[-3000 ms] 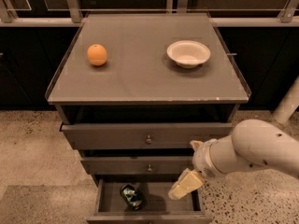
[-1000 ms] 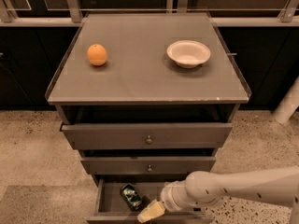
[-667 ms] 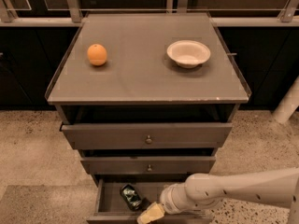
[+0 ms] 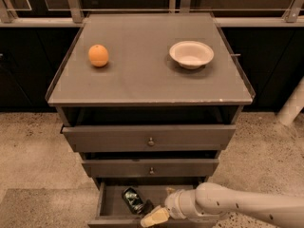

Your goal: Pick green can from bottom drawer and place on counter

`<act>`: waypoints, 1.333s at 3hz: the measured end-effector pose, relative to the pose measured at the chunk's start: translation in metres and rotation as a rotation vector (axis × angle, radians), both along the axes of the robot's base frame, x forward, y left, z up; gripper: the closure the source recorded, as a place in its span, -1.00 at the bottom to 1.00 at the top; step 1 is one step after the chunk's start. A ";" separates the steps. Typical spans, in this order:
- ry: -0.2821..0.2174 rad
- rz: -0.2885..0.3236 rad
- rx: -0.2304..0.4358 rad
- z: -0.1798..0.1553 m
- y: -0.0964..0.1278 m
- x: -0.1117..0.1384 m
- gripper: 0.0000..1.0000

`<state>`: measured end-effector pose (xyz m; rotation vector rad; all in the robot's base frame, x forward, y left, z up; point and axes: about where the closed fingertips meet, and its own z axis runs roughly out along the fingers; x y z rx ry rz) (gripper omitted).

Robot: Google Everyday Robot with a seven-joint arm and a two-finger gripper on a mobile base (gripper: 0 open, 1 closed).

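Observation:
The green can (image 4: 133,199) lies tilted in the open bottom drawer (image 4: 101,201), left of its middle. My gripper (image 4: 151,213) reaches into the drawer from the right, low at the front edge, right beside the can's lower right end. The pale arm (image 4: 237,205) runs off to the lower right. I cannot tell whether the gripper touches the can. The counter (image 4: 142,82) is the cabinet's grey-brown top, above the drawers.
An orange (image 4: 98,55) sits on the counter at the left and a white bowl (image 4: 191,54) at the right. Two wider drawers with knobs (image 4: 150,141) are slightly pulled out above the bottom one. Speckled floor surrounds the cabinet.
The arm has swung down and left from the drawer's right side, bringing the gripper into the bottom drawer next to the can. The can has not moved.

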<state>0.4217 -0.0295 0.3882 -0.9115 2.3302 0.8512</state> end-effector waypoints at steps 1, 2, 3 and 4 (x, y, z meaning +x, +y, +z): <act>-0.050 0.003 0.102 -0.030 0.016 0.027 -1.00; -0.007 -0.021 0.145 -0.060 0.027 0.021 -1.00; -0.005 -0.019 0.146 -0.060 0.028 0.019 -1.00; -0.017 -0.018 0.145 -0.079 0.043 0.031 -1.00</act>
